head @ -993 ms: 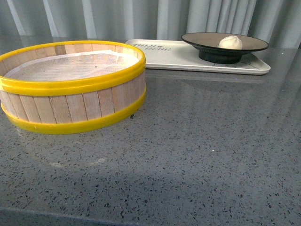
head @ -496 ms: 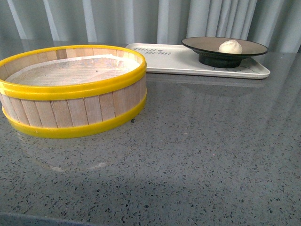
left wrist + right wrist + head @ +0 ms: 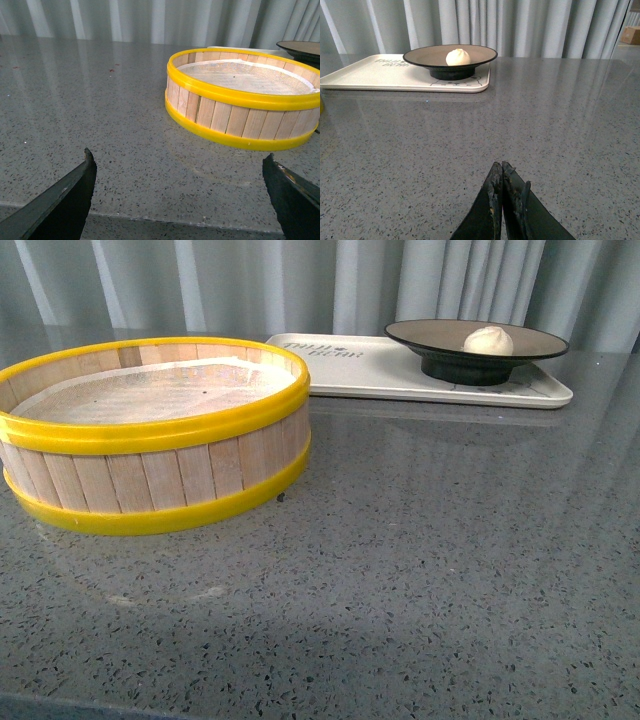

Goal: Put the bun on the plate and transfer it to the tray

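On glossy plate [image 3: 520,340], pleated bun [image 3: 488,340]; left gripper [image 3: 180,192] spread, right gripper [image 3: 501,192] pressed together.

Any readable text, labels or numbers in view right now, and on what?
Flat rectangular cream-white tray: two lines of dark lettering near its far left corner, too small and blurred to read.
Same tray, right wrist view: a small printed figure beside the black-footed plate, no legible words.
Nothing else carries text.

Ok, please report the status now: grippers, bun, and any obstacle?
Left gripper open, right gripper shut, both empty. Small white pleated bun on black-rimmed brown plate, plate on cream rectangular tray. Nothing blocking.
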Robot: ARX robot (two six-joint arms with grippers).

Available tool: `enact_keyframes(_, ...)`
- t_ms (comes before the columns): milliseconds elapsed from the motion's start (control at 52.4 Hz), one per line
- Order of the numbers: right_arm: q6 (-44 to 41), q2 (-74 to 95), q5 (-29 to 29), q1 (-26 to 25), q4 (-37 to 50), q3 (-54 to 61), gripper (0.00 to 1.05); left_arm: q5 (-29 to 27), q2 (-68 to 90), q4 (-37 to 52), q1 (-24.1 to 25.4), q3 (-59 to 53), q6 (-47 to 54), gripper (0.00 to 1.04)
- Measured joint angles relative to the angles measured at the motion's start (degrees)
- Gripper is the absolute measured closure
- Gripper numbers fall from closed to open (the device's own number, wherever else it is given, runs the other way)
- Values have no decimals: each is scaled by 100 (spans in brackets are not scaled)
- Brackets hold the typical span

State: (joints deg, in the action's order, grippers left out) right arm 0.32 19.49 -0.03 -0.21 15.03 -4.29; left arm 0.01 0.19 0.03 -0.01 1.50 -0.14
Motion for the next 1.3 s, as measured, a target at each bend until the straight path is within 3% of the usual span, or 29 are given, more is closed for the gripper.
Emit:
enact_keyframes(687,-11,-949,0,4,-490,400,103,0,0,0,0,0,0,7)
enact_keyframes(802,-15,-1722,-2,4,-1445,398,103,-4,0,0,0,0,0,7)
enact_keyframes(1088,-17,-1923,-4,4,-1495,398,103,0,0,0,0,0,0,7)
enact_keyframes(1298,-20,-1923,-4,4,-1495,398,70,-2,0,0,0,0,0,7)
